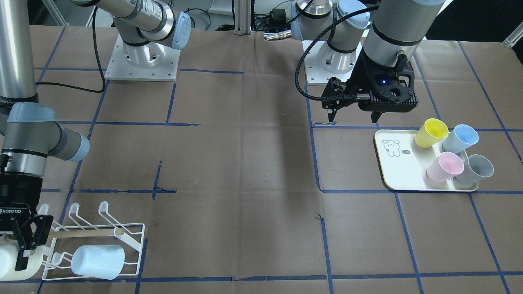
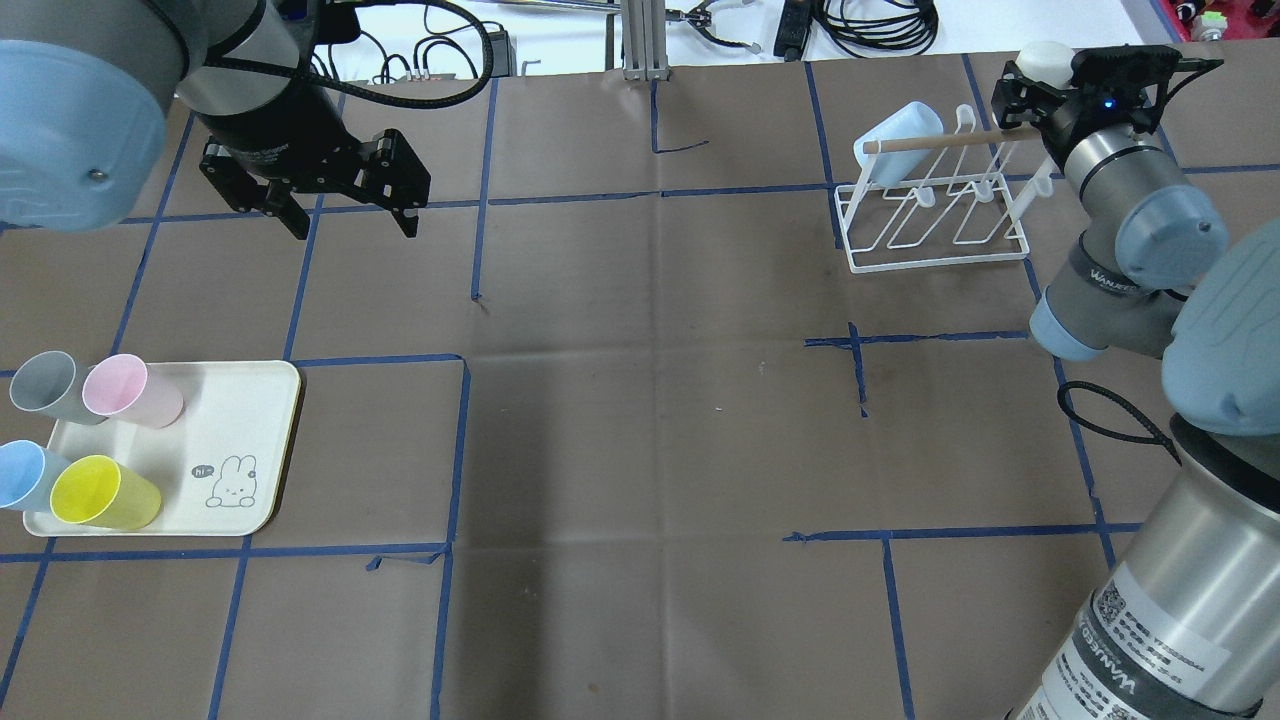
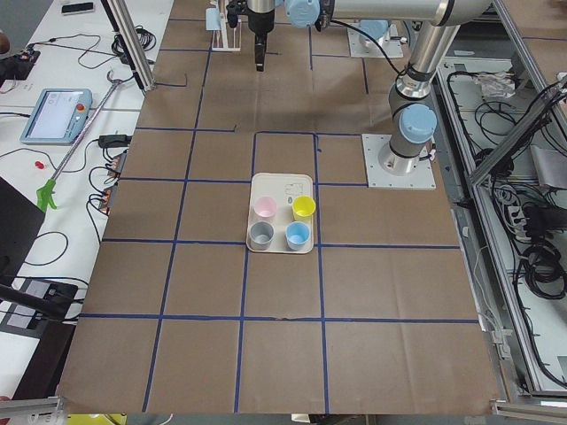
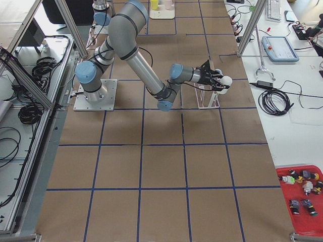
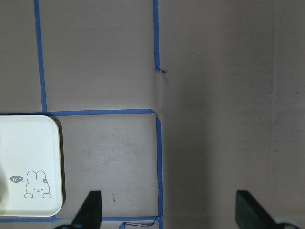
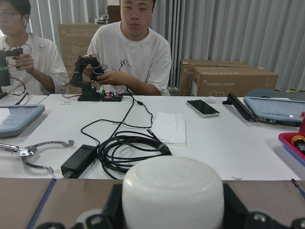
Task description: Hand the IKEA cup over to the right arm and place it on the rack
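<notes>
**White cup gripped at the rack's end**

White cup (image 6: 171, 179) fills the gap of my right pincer (image 6: 172, 205) — the fingers (image 6: 112, 210) press against its sides and hold it. It hangs just beside the rack (image 2: 938, 263), at the end where the wooden dowel (image 2: 940, 141) points toward my wrist; whether cup and wire touch I cannot tell. At the rack's opposite end a pale cup (image 2: 893, 145) sits tipped over a prong. My left pincer (image 2: 353, 222) is spread wide and holds nothing, hovering above the brown surface (image 2: 650, 400), well apart from the rack. Near it lies the cream tray (image 2: 240, 410) — yellow cup (image 2: 100, 492), blue cup (image 2: 20, 475), pink cup (image 2: 130, 390) and grey cup (image 2: 45, 385) crowd its outer half, mouths up, beside the rabbit drawing (image 2: 232, 485).
</notes>
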### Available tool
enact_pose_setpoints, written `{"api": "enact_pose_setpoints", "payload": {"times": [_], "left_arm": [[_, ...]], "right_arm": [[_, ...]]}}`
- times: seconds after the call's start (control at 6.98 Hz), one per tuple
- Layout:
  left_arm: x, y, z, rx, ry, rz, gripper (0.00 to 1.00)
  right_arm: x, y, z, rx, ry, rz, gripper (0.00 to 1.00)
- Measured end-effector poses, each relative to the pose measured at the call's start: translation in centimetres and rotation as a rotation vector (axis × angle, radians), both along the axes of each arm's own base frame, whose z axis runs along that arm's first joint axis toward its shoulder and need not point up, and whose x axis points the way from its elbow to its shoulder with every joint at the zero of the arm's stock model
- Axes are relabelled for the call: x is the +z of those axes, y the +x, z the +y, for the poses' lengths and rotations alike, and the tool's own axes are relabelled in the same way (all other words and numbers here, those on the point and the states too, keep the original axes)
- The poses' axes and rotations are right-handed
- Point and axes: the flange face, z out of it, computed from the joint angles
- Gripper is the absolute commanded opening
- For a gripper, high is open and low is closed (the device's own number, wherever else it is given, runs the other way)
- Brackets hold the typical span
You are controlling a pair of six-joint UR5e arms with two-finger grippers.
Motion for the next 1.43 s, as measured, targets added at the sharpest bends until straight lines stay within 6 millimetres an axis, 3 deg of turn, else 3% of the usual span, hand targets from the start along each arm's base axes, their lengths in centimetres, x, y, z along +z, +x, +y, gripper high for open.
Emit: {"api": "enact_pose_setpoints", "payload": {"times": [0.86,1.15,1.43], "left_arm": [[0.2,-0.1,0.2,-0.001,-0.003,-0.002,1.00],[0.1,-0.1,0.3,-0.001,-0.003,-0.003,1.00],[0.1,-0.1,0.3,0.000,-0.003,-0.003,1.00]], "right_arm": [[1.5,-0.2,-0.3,-0.005,-0.027,0.002,1.00],[4.6,-0.2,-0.5,-0.007,-0.017,0.002,1.00],[8.9,-0.1,-0.1,-0.008,0.013,0.002,1.00]]}}
